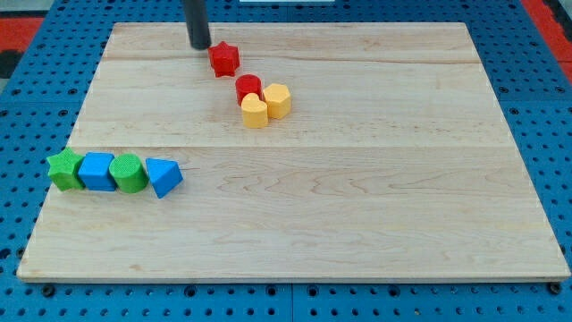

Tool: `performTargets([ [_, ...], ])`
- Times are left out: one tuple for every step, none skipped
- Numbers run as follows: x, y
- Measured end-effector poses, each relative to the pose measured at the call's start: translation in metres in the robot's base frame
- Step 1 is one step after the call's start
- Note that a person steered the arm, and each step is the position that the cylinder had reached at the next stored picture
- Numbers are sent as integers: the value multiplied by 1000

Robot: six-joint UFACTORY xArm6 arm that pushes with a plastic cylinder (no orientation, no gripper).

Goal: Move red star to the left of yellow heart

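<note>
The red star point(223, 59) lies near the board's top, left of centre. My tip point(199, 46) is just to the star's upper left, close to it, near the board's top edge. The yellow heart point(255, 112) lies below and to the right of the star. A red cylinder point(248, 88) touches the heart's top. A yellow hexagonal block point(277, 100) sits against the heart's right side.
A row of blocks lies at the board's left edge: a green star point(64, 169), a blue cube point(96, 170), a green cylinder point(128, 173) and a blue triangular block point(163, 176). The wooden board point(357, 197) rests on a blue pegboard.
</note>
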State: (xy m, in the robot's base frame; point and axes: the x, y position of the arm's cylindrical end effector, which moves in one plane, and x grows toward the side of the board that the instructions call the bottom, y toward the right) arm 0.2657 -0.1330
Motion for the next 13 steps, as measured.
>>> performTargets([
  [-20,15],
  [-46,35],
  [-19,48],
  [16,17],
  [32,16],
  [-10,16],
  [-3,78],
  [15,65],
  [44,48],
  [65,37],
  [44,23],
  [61,12],
  [69,-22],
])
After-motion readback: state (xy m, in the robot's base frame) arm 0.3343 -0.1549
